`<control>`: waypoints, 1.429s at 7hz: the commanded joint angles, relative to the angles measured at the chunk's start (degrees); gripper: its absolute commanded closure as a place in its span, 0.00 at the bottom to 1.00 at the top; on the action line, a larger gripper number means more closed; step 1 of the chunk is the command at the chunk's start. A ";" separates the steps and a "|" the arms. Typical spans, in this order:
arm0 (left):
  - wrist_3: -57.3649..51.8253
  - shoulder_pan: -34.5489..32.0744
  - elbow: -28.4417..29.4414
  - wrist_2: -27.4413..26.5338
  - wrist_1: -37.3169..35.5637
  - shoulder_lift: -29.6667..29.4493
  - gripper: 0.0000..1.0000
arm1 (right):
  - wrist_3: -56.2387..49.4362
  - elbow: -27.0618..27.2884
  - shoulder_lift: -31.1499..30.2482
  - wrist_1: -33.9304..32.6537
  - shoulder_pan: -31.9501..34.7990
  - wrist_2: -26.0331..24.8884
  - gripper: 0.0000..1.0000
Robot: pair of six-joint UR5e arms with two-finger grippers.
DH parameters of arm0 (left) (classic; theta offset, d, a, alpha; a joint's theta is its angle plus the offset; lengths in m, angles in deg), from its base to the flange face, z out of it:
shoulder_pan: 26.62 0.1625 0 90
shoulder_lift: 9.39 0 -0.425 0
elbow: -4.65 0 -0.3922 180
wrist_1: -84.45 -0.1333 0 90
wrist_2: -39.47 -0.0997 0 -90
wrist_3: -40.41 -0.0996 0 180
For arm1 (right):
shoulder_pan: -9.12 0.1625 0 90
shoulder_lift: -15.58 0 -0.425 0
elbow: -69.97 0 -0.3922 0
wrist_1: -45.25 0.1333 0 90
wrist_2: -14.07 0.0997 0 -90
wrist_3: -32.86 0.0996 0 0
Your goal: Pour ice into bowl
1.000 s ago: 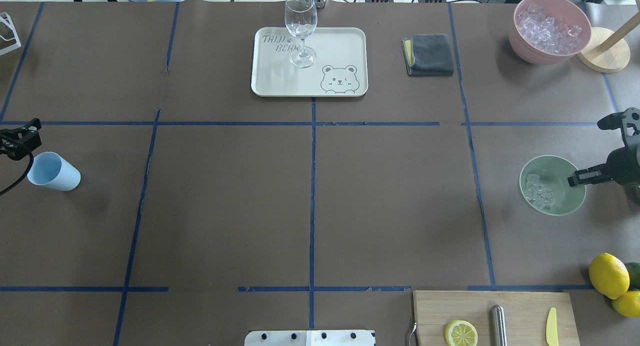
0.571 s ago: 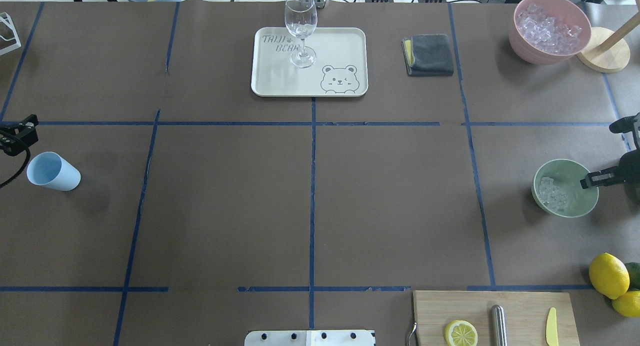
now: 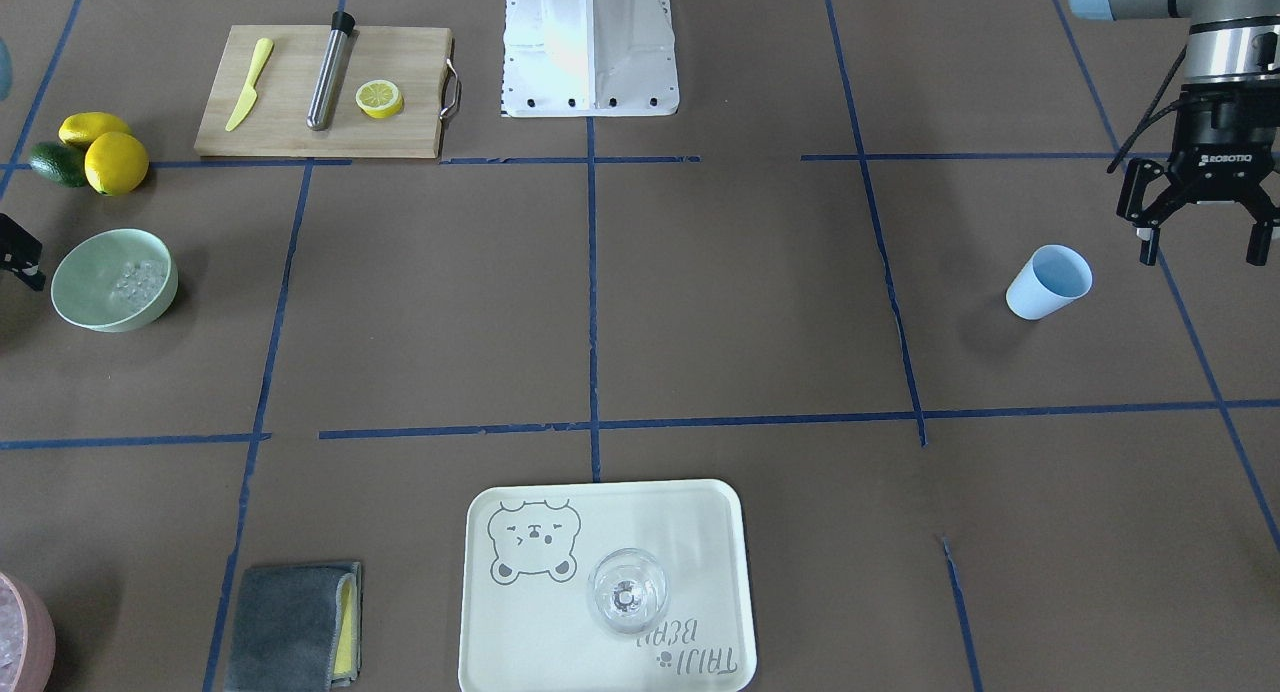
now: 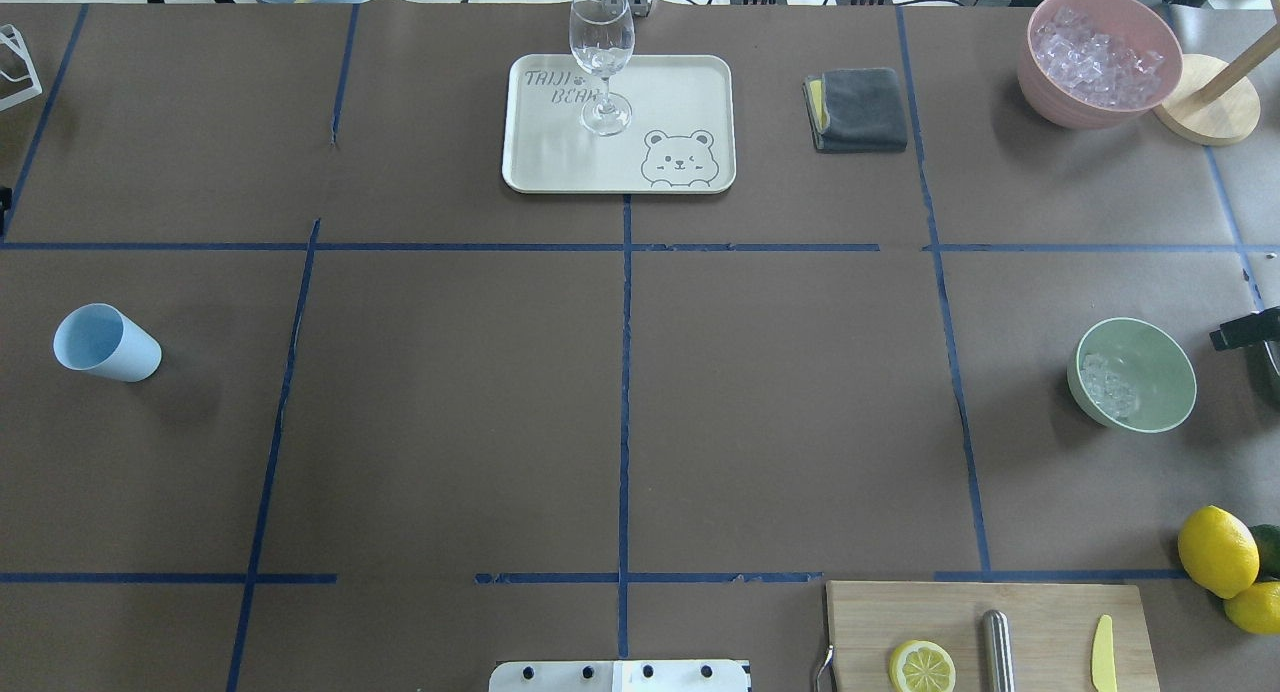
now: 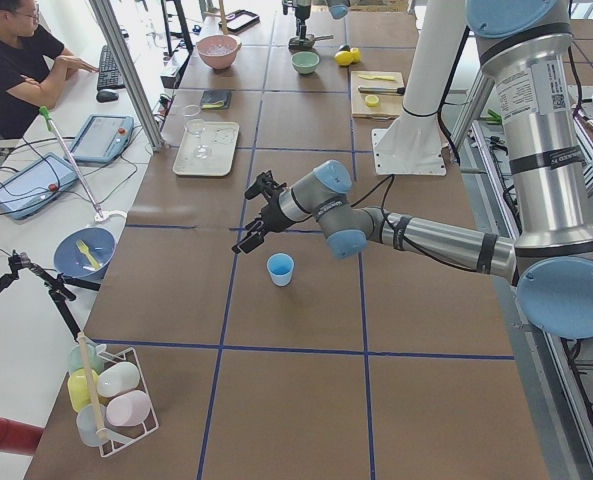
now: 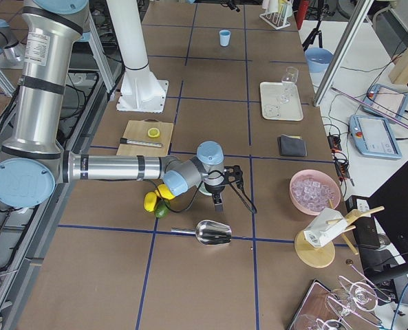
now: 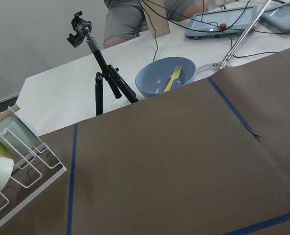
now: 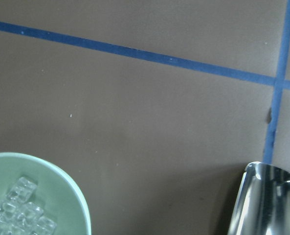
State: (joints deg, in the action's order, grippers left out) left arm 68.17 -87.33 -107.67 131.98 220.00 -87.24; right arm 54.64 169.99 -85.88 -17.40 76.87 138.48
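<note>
The mint-green bowl (image 4: 1131, 374) stands upright at the table's right side, and a handful of clear ice cubes (image 4: 1105, 384) lies in it. It also shows in the front view (image 3: 113, 278) and the right wrist view (image 8: 37, 191). My right gripper (image 6: 224, 187) hangs just beside the bowl, apart from it, open and empty. Only one of its fingers (image 4: 1245, 330) reaches into the overhead view. My left gripper (image 3: 1198, 244) is open and empty, raised beside the light blue cup (image 3: 1047, 281), which is empty.
A pink tub (image 4: 1100, 57) of ice lumps stands at the far right. A metal scoop (image 6: 210, 232) lies on the table near the bowl. A tray (image 4: 690, 82) holds a wine glass (image 4: 601, 57). There are also a grey cloth (image 4: 858, 109), a cutting board (image 4: 1040, 612) and lemons (image 4: 1217, 550).
The bowl slid right with my right gripper's finger at its rim. The gripper then came off it and drew back to the right edge. My left gripper left the overhead view.
</note>
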 commanded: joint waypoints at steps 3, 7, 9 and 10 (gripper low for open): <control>-23.86 -17.49 1.57 17.82 -29.71 -10.22 0.00 | -30.26 5.45 6.36 -33.38 18.69 10.00 0.00; -38.91 -29.81 12.12 37.12 -32.64 -5.68 0.00 | -33.92 4.14 4.77 -35.70 23.66 10.25 0.00; -38.92 -29.91 13.96 37.47 -32.20 -3.28 0.00 | -33.56 -1.55 7.83 -34.31 23.48 10.15 0.00; -37.88 -29.91 14.15 37.48 -33.50 -3.28 0.00 | -33.03 -3.50 8.03 -31.51 23.48 10.24 0.00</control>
State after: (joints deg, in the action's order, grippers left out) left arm 29.62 -117.13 -94.25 169.32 187.41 -90.97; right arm 21.09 169.31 -78.91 -51.45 100.34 148.67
